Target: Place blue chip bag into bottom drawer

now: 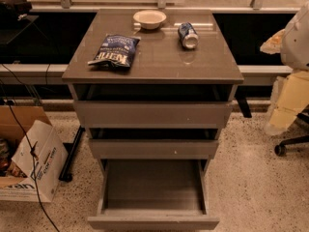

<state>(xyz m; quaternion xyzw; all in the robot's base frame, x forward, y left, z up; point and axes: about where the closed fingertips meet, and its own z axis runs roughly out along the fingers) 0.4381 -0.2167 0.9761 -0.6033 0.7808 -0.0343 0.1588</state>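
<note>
The blue chip bag [115, 50] lies flat on the left part of the cabinet top [159, 62], white lettering up. The bottom drawer [153, 222] is pulled far out towards me, and its inside shows nothing in it. The two drawers above it stand slightly out. My arm shows as white and cream shapes at the right edge. The gripper [273, 42] is there, well above the height of the cabinet top, to the right of it and far from the bag.
A white bowl [149, 19] and a blue-and-silver can [188, 35] lying on its side sit at the back of the cabinet top. A cardboard box [29, 163] with cables stands on the floor at left. A chair base [289, 144] is at right.
</note>
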